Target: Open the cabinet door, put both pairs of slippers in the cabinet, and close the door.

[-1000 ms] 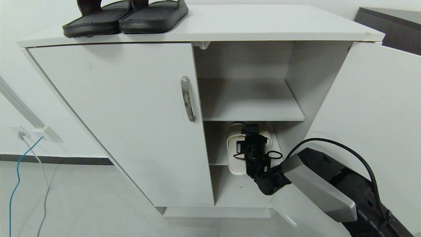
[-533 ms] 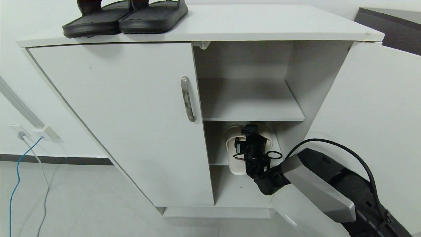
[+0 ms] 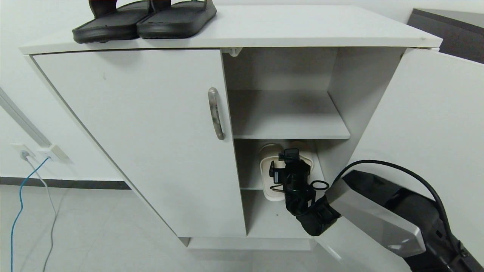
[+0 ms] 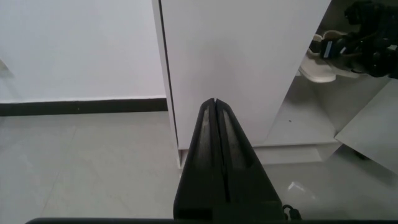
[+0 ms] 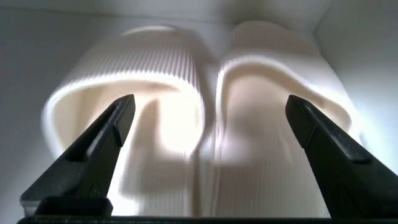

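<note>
Right gripper (image 5: 208, 146) spread wide, empty, just before cream slippers (image 5: 155, 74) lying paired on middle shelf (image 3: 246, 172). Left gripper (image 4: 214, 111) pinched closed, empty, low near closed door (image 3: 143, 132). Black slippers (image 3: 143, 19) wait on cabinet top (image 3: 302, 26). Risk: finger snagging strap on pull-out, dragging overhanging pair off shelf

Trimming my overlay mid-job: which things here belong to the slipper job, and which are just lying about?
Job: cream ribbed slippers, black slide slippers, open white cabinet door, open right gripper.
Lying about: blue floor cable, white wall socket, shut left gripper.
</note>
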Robot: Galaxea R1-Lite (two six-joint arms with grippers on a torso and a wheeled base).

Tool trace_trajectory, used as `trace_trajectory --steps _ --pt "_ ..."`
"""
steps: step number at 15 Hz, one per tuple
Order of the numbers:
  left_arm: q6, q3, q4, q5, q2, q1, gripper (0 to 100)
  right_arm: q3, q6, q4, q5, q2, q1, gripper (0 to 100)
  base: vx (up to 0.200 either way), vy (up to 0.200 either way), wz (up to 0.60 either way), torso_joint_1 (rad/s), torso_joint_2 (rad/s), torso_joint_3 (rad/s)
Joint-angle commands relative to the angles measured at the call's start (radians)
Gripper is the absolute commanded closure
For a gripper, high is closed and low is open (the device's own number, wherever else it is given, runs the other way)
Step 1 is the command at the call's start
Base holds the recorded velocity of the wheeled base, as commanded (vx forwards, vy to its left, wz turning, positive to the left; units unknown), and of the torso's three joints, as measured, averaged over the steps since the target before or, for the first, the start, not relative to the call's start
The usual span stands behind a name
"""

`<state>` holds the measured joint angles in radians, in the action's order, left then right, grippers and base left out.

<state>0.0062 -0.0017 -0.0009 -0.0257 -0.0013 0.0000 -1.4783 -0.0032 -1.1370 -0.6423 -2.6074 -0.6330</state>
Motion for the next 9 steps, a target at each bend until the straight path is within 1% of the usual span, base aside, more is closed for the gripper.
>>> trace_trajectory --steps 1,9 --pt "0.0 0.0 -0.001 0.0 0.001 0.0 100 0.147 -0.001 -0.073 -0.008 0.107 -0.028 0 0.0 0.0 0.0 0.0 0.0 0.0" --pt "0.0 0.0 0.001 0.0 0.001 0.002 100 0.656 0.005 -0.253 -0.037 0.377 -0.149 0 0.0 0.0 0.0 0.0 0.0 0.0"
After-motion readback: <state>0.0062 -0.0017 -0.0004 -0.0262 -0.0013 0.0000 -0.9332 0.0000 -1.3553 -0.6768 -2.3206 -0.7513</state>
